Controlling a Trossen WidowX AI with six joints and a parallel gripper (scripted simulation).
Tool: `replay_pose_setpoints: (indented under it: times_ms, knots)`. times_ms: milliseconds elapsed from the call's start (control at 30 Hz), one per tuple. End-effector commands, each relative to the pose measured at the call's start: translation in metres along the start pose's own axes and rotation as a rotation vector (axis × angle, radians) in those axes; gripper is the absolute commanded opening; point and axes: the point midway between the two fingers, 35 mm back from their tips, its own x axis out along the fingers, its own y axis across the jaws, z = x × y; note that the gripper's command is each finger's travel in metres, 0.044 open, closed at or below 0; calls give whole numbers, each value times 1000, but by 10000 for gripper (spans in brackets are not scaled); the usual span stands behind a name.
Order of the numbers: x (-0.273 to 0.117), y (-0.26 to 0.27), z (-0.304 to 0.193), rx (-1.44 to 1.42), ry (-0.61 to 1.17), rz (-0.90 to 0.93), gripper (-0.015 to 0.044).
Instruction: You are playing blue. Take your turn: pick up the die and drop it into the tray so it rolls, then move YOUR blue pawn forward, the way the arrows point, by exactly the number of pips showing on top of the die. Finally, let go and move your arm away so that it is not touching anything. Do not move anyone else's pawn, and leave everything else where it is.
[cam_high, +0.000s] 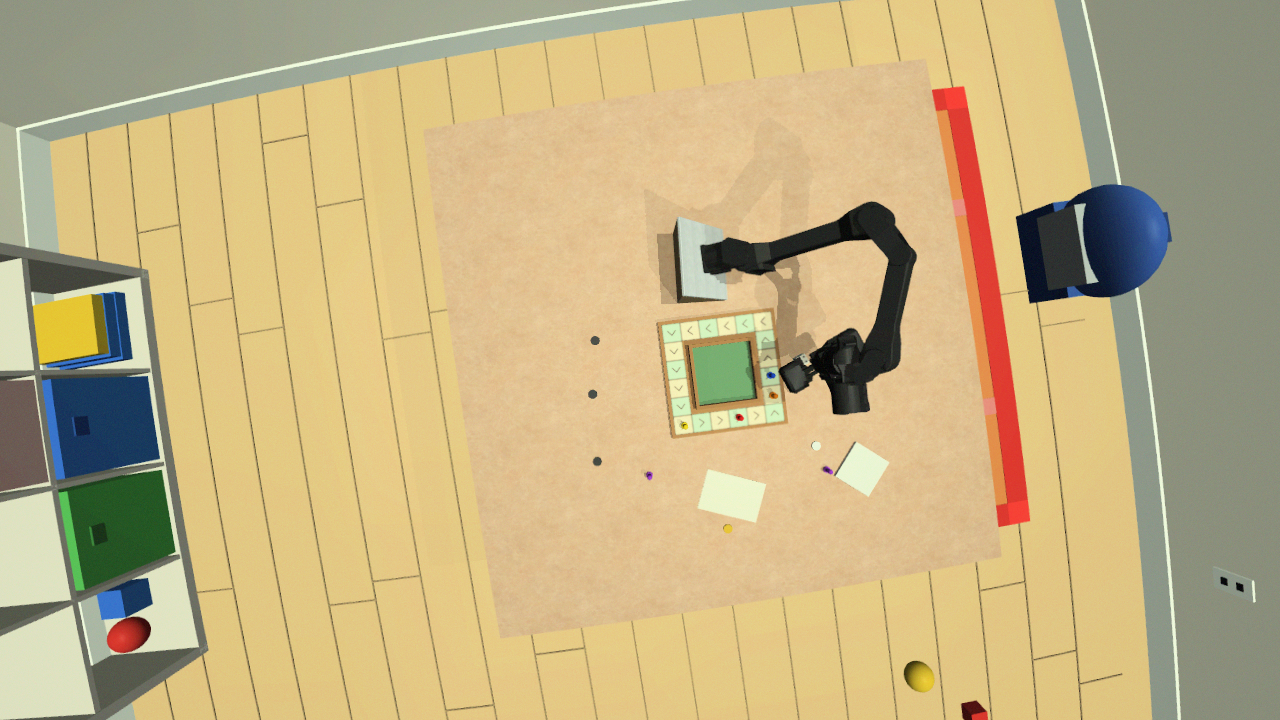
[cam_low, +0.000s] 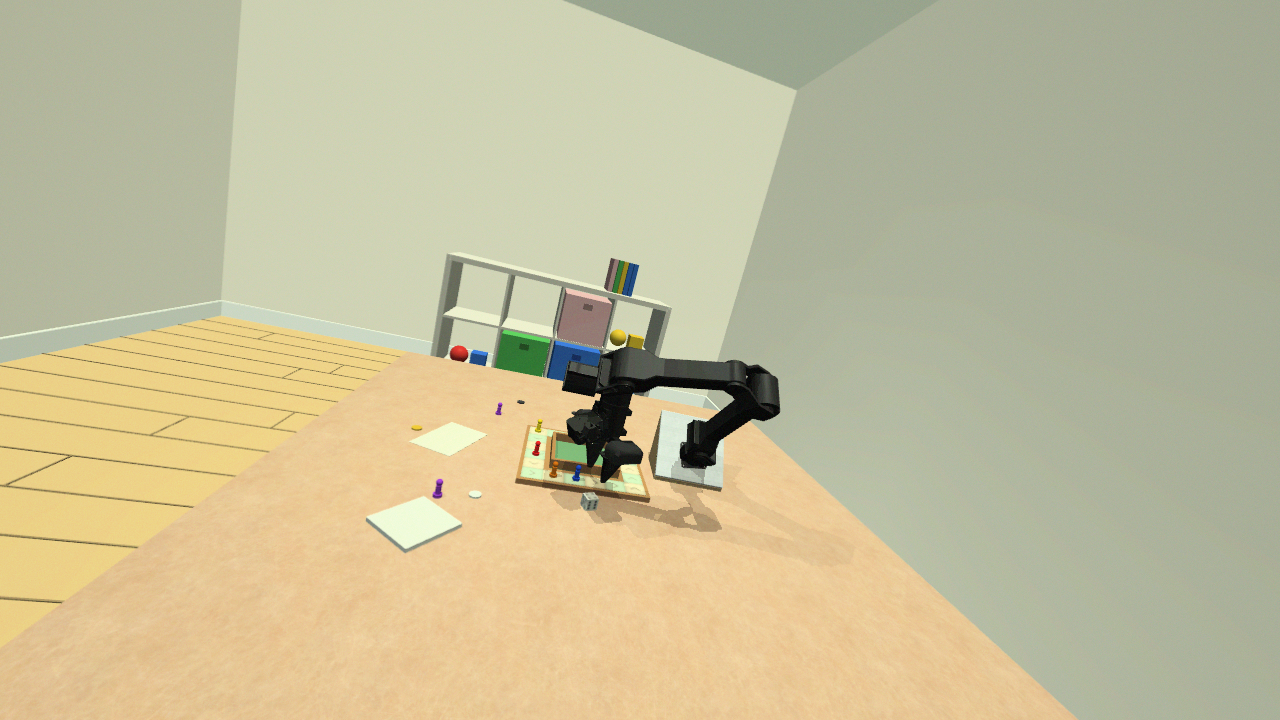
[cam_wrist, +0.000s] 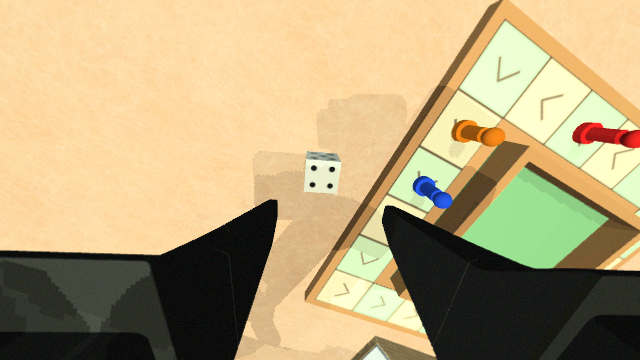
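The white die (cam_high: 803, 360) (cam_low: 588, 501) (cam_wrist: 322, 176) lies on the table just outside the board; its bright face in the wrist view shows several pips. My gripper (cam_low: 598, 471) (cam_wrist: 331, 210) is open, pointing down above the table near the die, with nothing between its fingers. The blue pawn (cam_high: 770, 375) (cam_low: 577, 472) (cam_wrist: 431, 191) stands on a pale green square of the board (cam_high: 674, 351) (cam_wrist: 515, 50), between the die and the tray. The wooden-walled tray (cam_high: 690, 376) (cam_wrist: 580, 182) has a green floor with no die in it.
An orange pawn (cam_high: 773, 394) (cam_low: 554, 469) (cam_wrist: 472, 131) stands beside the blue one. A red pawn (cam_high: 739, 417) (cam_low: 537, 447) and a yellow pawn (cam_high: 683, 425) (cam_low: 538, 425) are further round. Purple pawns (cam_high: 648, 475) (cam_low: 438, 488), pale cards (cam_high: 732, 496) and small discs lie off the board.
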Motion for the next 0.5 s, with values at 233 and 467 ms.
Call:
replay_pose_setpoints:
  times_ms: [233,467]
  knots:
    - [25,2,2,16,-6,12,275]
    - [36,2,2,16,-6,13,275]
